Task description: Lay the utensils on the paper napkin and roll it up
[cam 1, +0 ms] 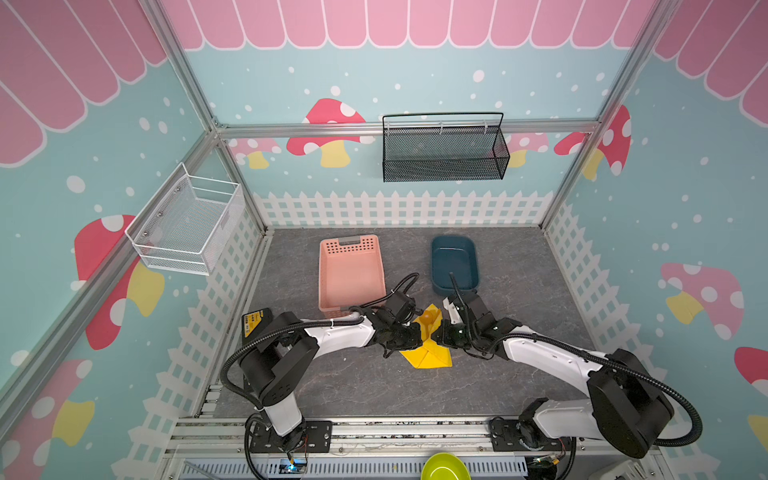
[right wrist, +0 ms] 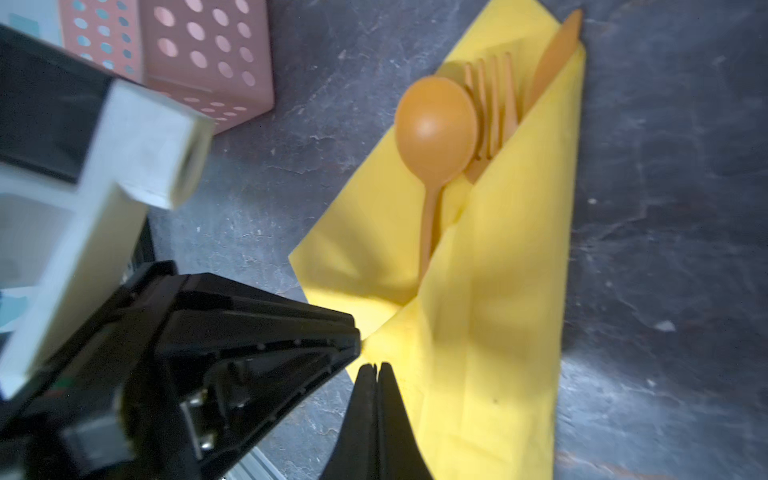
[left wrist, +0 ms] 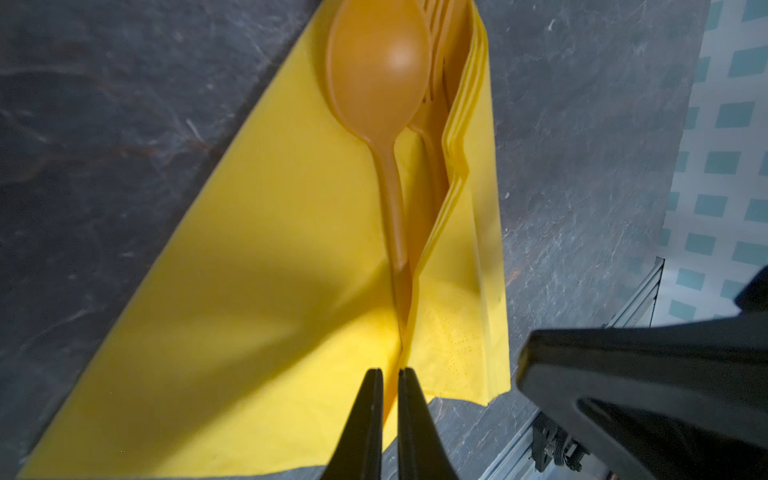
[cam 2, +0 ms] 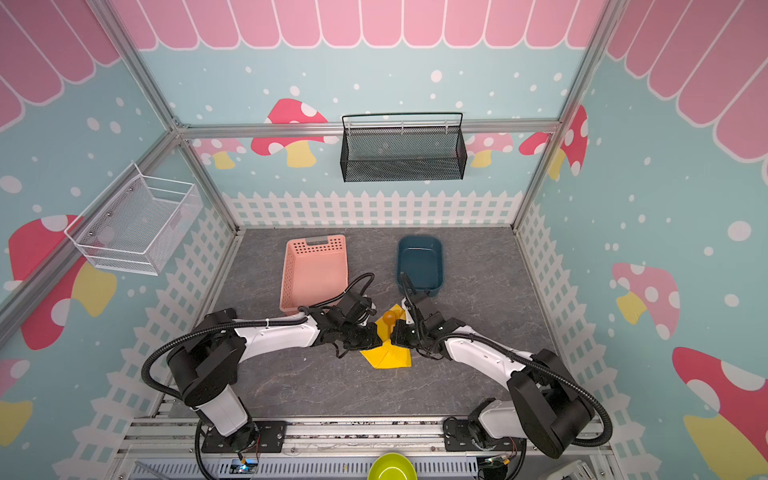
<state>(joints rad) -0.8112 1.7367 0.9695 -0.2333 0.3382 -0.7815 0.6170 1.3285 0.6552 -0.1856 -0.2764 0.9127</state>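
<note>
The yellow paper napkin (cam 1: 428,359) (cam 2: 388,358) lies mid-table, one side folded as a flap (right wrist: 498,291) over the utensils. The orange spoon (right wrist: 436,124) (left wrist: 378,70) lies on top, its bowl showing in both top views (cam 1: 428,318) (cam 2: 389,316). Beside it the fork (right wrist: 494,104) and the knife (right wrist: 557,54) stick out from under the flap. My left gripper (left wrist: 390,370) (cam 1: 420,336) pinches a raised ridge of the napkin (left wrist: 249,291), its jaws a slit apart. My right gripper (right wrist: 376,365) (cam 1: 436,334) is shut, tips at the flap's edge; paper between them cannot be made out.
A pink slotted basket (cam 1: 351,278) stands just behind the left arm and a dark blue bin (cam 1: 434,257) behind the right. A black mesh basket (cam 1: 444,153) and a white wire basket (cam 1: 187,220) hang on the walls. A green bowl (cam 1: 444,467) sits at the front edge.
</note>
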